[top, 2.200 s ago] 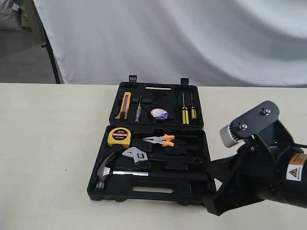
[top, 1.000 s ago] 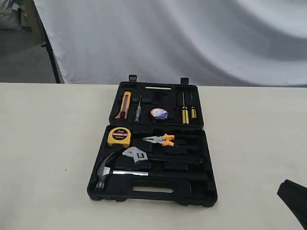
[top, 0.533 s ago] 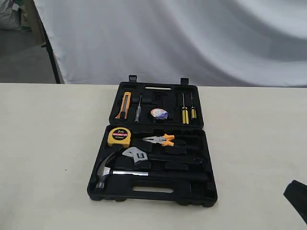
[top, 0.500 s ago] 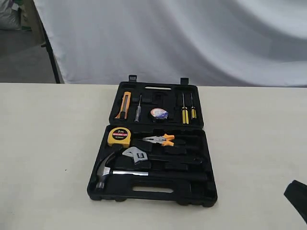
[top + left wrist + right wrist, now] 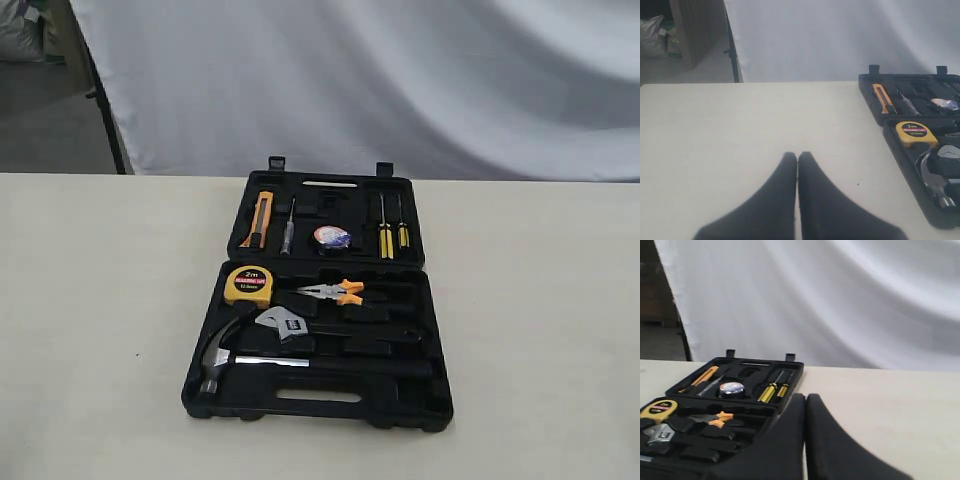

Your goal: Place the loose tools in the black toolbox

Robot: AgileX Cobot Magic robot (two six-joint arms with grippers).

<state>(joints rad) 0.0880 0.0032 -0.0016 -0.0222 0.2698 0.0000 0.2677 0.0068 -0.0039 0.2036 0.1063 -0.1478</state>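
Observation:
The black toolbox [image 5: 437, 300] lies open in the middle of the table. In its near half rest the claw hammer [image 5: 222, 352] and the adjustable wrench [image 5: 285, 323]. The small tape roll [image 5: 331, 237] sits in the far half. Neither arm shows in the exterior view. My left gripper [image 5: 797, 156] is shut and empty over bare table, off to the case's left; the hammer head [image 5: 935, 176] shows at that view's edge. My right gripper [image 5: 805, 397] is shut and empty beside the case's right side, with the tape roll [image 5: 731, 388] visible beyond it.
A yellow tape measure [image 5: 248, 285] and orange-handled pliers [image 5: 340, 291] lie in the near half. An orange utility knife [image 5: 257, 219] and yellow-handled screwdrivers [image 5: 385, 236] fill the far half. A white cloth backdrop [image 5: 400, 80] hangs behind the table.
The right arm, which stood by the case's near right corner, has drawn back off the lower right edge of the exterior view. The tools and case have not moved.

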